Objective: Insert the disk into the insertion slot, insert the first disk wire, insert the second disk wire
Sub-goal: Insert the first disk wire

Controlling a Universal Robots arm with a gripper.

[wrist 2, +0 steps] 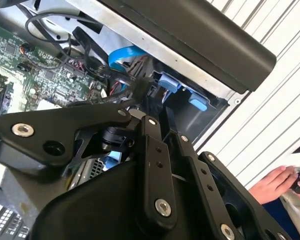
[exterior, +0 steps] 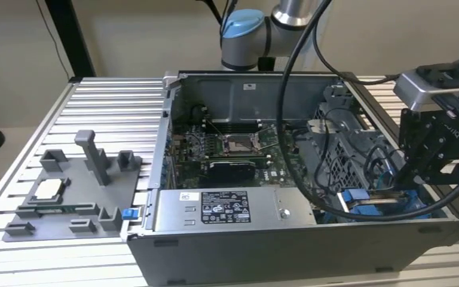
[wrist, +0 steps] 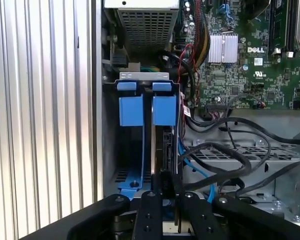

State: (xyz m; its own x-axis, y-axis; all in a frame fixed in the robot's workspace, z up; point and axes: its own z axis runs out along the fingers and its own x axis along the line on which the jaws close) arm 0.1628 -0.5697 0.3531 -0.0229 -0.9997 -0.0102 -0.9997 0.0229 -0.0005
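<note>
I see a white printed sticker (exterior: pixel 213 206) on the silver box (exterior: pixel 285 209), its wording not legible to me. In the first wrist view, a white logo (wrist: pixel 259 49) sits on the green circuit board (wrist: pixel 250 75).

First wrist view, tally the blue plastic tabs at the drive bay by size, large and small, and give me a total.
Large blue tabs: 2
Small blue tabs: 2
Total: 4
</note>
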